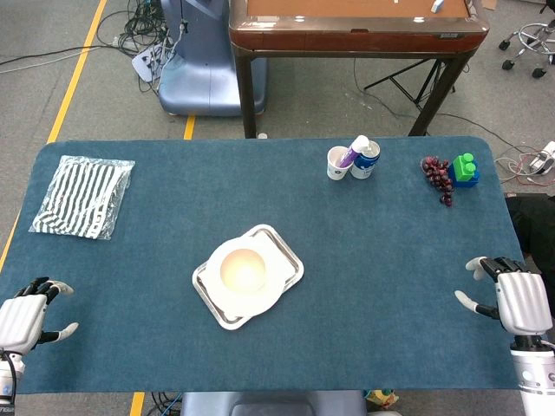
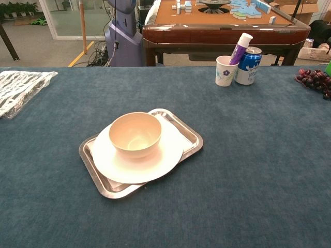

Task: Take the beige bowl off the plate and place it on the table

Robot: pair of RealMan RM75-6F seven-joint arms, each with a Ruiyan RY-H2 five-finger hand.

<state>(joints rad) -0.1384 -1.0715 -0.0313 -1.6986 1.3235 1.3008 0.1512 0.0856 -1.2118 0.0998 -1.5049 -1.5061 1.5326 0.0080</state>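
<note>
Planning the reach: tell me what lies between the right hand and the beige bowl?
Only bare blue cloth, then the metal tray's rim and the plate rim, between right hand and beige bowl, per head view.

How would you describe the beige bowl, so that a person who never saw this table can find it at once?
Look near the middle of the blue table, where a metal tray lies. On the tray lies a white plate, and the beige bowl stands upright on that plate. It is the only bowl, round and empty, unlike the paper cup far behind.
</note>
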